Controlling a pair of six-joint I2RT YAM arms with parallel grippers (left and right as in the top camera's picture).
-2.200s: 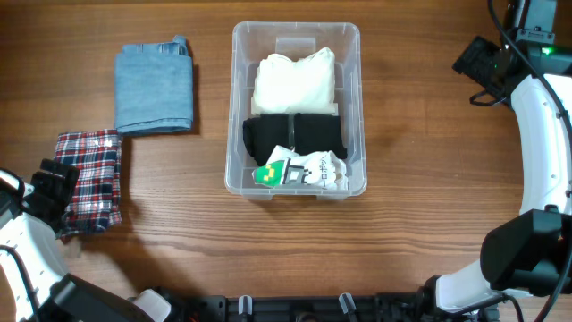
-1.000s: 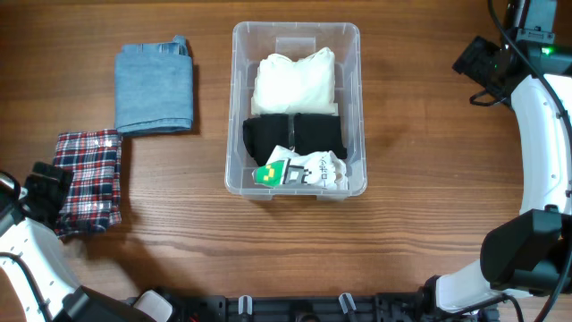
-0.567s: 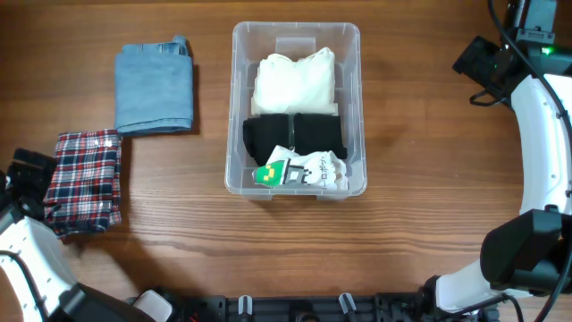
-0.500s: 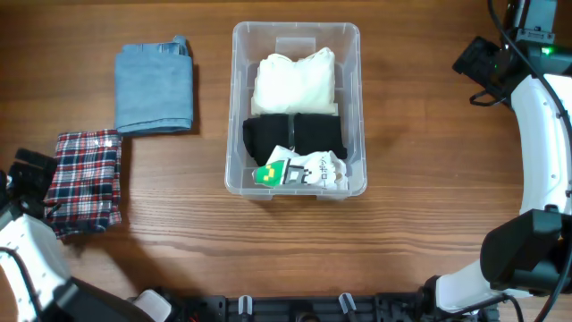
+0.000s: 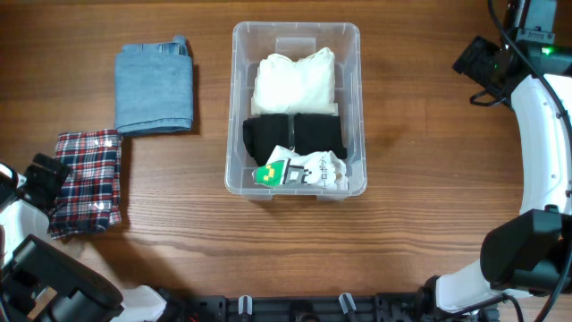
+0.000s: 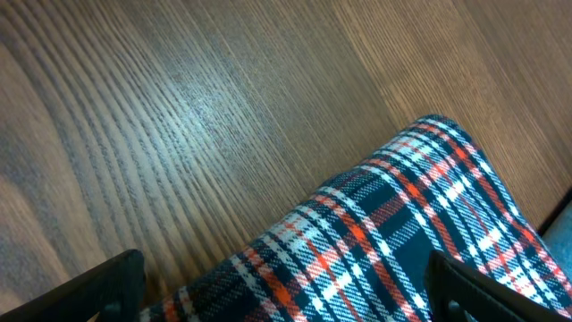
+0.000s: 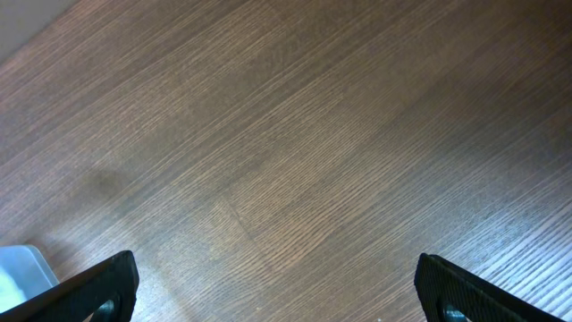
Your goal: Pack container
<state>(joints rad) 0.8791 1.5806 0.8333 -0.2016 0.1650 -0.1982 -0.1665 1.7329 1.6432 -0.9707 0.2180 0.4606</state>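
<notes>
Plaid cloth (image 6: 393, 241) cut off below, black garment (image 5: 268, 136) partly under packet (image 5: 302, 170), packet print unreadable

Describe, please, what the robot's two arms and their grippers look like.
Both arms have smooth white shells between black joints. The right arm carries black cables and a small green light near its top. The left arm looks alike. The left gripper and right gripper are black, with dark fingers.

Straight down from above, the overhead camera takes in part of the table (image 5: 429, 224). The left wrist camera hangs close over the plaid cloth (image 6: 402, 241); that cloth (image 5: 85, 183) also shows near left in the overhead view. The right wrist camera faces bare wood, with the container (image 7: 18, 268) edging its lower left corner.
</notes>
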